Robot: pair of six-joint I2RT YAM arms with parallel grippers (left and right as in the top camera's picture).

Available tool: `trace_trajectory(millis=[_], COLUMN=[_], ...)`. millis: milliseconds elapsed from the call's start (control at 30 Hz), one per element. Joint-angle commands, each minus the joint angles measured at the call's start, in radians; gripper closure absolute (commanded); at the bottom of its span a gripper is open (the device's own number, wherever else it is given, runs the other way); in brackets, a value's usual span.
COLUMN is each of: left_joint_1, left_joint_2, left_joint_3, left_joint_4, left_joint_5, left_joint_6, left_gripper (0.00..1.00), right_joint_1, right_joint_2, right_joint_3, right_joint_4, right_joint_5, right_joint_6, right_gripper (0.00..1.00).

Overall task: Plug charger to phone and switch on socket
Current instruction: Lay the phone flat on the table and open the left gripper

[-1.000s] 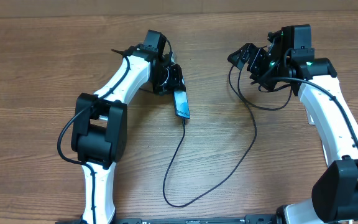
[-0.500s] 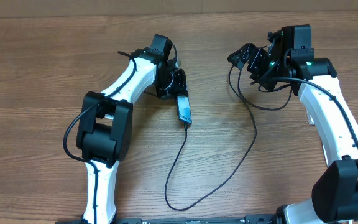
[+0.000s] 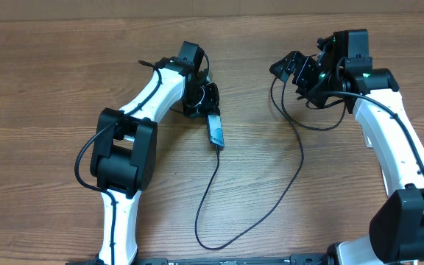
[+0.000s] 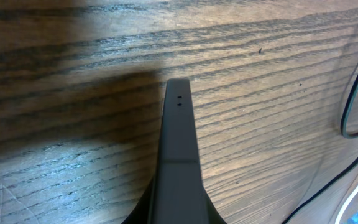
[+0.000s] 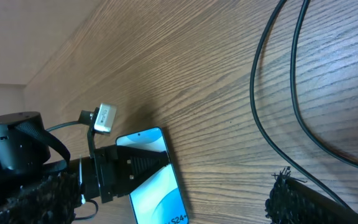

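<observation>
step looks like late plug-in: the charger cable (image 3: 300, 158) ends at the phone's (image 3: 216, 129) near end and seems seated, can't confirm the fit. left claw (image 3: 207, 103) is pinched shut with the phone between the fingers. the phone is held steeply tilted over the wood table (image 3: 50, 73), screen up, in that claw's tip. right claw (image 3: 291, 70) is spread wide with nothing in it, and the phone is well apart from it, off to its far side. the cable's other end runs up close under the right claw; plug not made out. socket not visible in any view. next move probably needs locating the socket switch and pressing it.
</observation>
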Motion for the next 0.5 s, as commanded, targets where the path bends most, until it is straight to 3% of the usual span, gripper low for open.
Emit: trace_trajectory(millis=[0, 467], left_joint_1=[-0.008, -0.014], left_joint_2=[0.003, 0.003], left_joint_3=[-0.006, -0.045], left_joint_4=[-0.002, 0.008], left_joint_5=[-0.007, -0.019], left_joint_6=[0.008, 0.011], left_gripper=[0.96, 0.96], right_joint_1=[-0.006, -0.006], right_joint_2=[-0.028, -0.028], right_joint_3=[0.009, 0.009], right_joint_4=[0.005, 0.005], right_joint_5=[0.018, 0.018], right_joint_6=[-0.008, -0.008], right_gripper=[0.00, 0.00])
